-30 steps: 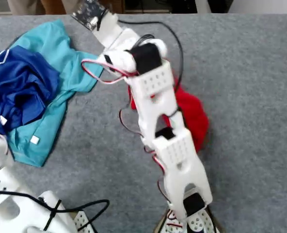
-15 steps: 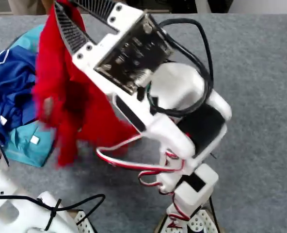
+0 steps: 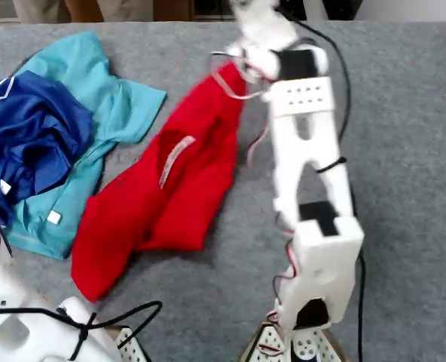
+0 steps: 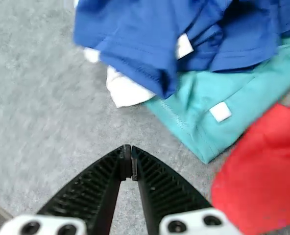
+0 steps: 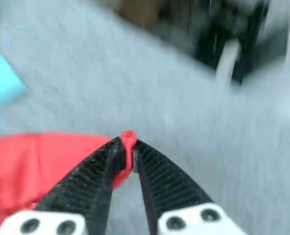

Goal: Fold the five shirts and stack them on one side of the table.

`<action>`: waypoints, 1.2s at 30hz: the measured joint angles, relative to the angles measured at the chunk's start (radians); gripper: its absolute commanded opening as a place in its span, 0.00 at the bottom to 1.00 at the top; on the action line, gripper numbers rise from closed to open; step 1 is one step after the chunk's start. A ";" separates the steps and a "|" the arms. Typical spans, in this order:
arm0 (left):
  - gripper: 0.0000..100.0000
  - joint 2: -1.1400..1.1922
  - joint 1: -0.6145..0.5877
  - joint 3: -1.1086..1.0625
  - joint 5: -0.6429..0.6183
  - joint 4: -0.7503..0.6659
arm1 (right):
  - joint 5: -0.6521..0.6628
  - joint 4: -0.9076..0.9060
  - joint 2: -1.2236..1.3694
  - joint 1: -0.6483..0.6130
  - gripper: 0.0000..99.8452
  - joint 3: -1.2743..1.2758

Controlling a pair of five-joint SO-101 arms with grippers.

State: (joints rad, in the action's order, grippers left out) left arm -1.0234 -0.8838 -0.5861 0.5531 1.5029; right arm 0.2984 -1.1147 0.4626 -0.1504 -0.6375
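Red shirt [image 3: 155, 204], airborne earlier, now lies spread mid-frame; right gripper [image 5: 128, 144] clamps its hem. Judged limp, light; corners suit gripping.

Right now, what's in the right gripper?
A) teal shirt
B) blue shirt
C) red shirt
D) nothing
C: in its wrist view the right gripper is shut on a pinch of the red shirt.
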 measured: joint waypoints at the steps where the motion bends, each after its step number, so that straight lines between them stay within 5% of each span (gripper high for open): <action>1: 0.02 0.000 0.034 0.015 0.002 0.017 | 0.000 0.002 0.020 0.034 0.00 0.020; 9: 0.03 0.000 0.393 0.101 -0.068 0.055 | 0.000 0.011 0.123 0.238 0.00 0.135; 13: 0.14 0.072 0.437 0.101 -0.078 -0.031 | 0.000 0.011 0.152 0.318 0.00 0.199; 18: 0.14 0.270 0.497 0.130 -0.127 -0.074 | 0.012 0.015 0.152 0.376 0.00 0.293; 27: 0.15 0.569 0.872 0.256 -0.186 0.101 | 0.055 0.052 0.150 0.391 0.00 0.446; 36: 0.14 0.852 1.010 0.224 -0.313 -0.175 | 0.034 0.172 0.100 0.396 0.00 0.571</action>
State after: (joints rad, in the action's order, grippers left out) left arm -0.1718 0.1258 -0.3621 0.2401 1.3280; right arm 0.3322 -0.9429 0.5623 0.2455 -0.0667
